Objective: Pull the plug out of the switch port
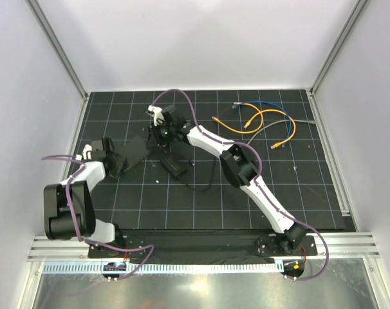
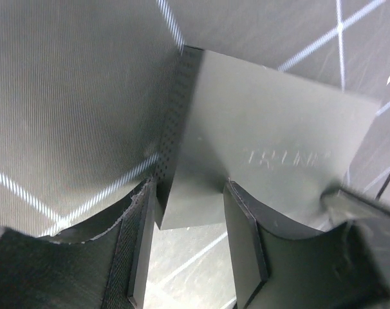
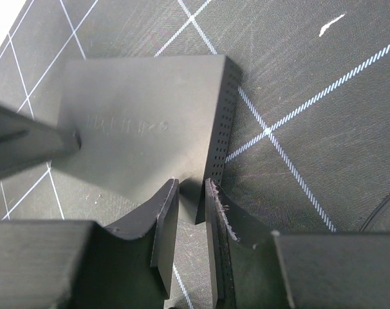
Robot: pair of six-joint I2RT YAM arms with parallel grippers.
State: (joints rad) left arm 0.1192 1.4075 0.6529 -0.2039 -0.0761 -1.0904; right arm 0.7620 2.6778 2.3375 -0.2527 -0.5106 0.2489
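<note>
So, the switch (image 1: 136, 152) lies flat on the mat (image 1: 156, 209), left of its middle. My left gripper (image 2: 188, 193) has its fingers apart around one corner, my right gripper (image 3: 192, 187) nearly together around another. Can't tell if either one is actually pinching. Loose cables (image 1: 267, 112) sit by the far right corner.

Black gridded table mat (image 1: 311, 193). On it: flat black switch (image 1: 138, 151); small brick (image 1: 174, 168) with thin cord (image 1: 204, 185); loose orange, blue and grey cables (image 1: 266, 122).
</note>
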